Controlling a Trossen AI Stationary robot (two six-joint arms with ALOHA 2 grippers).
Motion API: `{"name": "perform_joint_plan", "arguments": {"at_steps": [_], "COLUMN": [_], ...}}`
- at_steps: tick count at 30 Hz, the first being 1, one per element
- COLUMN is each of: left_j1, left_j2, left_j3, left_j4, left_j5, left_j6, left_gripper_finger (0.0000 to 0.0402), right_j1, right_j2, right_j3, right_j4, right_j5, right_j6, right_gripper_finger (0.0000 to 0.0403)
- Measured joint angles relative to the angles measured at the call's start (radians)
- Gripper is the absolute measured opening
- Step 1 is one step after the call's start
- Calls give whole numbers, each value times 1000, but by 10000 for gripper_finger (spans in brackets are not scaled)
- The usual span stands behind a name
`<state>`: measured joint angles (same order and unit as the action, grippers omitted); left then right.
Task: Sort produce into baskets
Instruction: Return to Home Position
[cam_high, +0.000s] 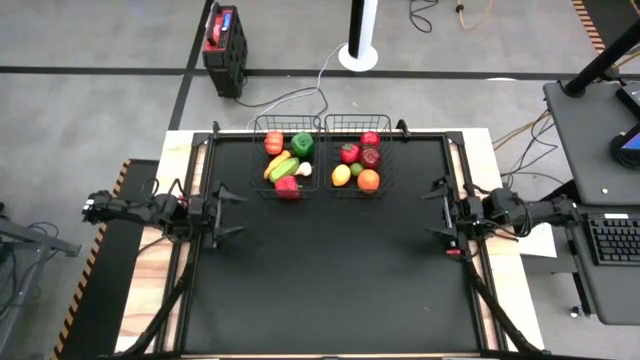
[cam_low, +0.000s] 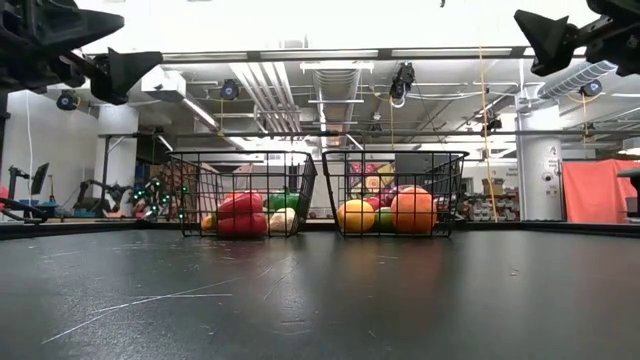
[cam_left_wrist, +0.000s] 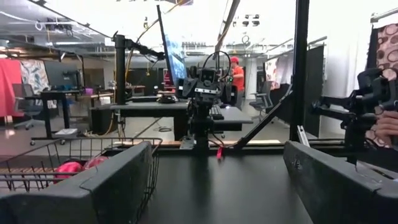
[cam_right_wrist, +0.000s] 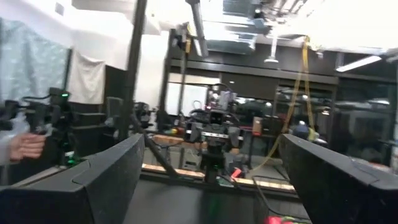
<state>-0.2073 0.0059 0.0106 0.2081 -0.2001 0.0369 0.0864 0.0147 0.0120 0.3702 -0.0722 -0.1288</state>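
All the produce in view sits inside the two wire baskets, which stand side by side, just about touching, at the far edge of the black tabletop (cam_high: 330, 290). The left basket (cam_high: 256, 160) holds a green pepper (cam_high: 302, 144), a carrot (cam_high: 277, 162) and a red pepper (cam_high: 287, 186) among others. The right basket (cam_high: 390, 165) holds a lemon (cam_high: 341, 175), an orange (cam_high: 368, 180) and several red pieces. No loose piece shows on the mat.

The left end effector (cam_high: 232, 211) hangs at the tabletop's left edge and the right end effector (cam_high: 435, 210) at its right edge. Each has its jaws spread wide and carries nothing, and they face each other across the bare middle.

The relation that matters: both baskets lie between the arms and farther back, well apart from either end effector, each arm nearer its own side's basket. Sorting looks complete, so the move in hand is a retreat to rest — and nothing stands in the way of it.
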Motion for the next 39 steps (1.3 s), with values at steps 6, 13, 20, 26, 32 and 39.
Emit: {"name": "perform_joint_plan", "arguments": {"at_steps": [6,13,20,26,32,39], "left_j1": [0,0,0,0,0,0], "left_j2": [3,3,3,3,3,3], "left_j3": [0,0,0,0,0,0], "left_j4": [1,1,1,0,1,0], "left_j5": [0,0,0,0,0,0], "left_j6": [-44,-179,-180,-180,-180,-181], "left_gripper_finger": [348,348,348,348,348,348], "right_j1": [0,0,0,0,0,0], "right_j2": [16,34,34,34,34,34], "right_j3": [0,0,-1,-1,-1,-1], "right_j4": [-3,-6,-15,-22,-22,-22], "right_j5": [47,47,47,47,47,47], "right_j6": [33,51,51,51,51,51], "right_gripper_finger": [364,364,364,364,364,364]}}
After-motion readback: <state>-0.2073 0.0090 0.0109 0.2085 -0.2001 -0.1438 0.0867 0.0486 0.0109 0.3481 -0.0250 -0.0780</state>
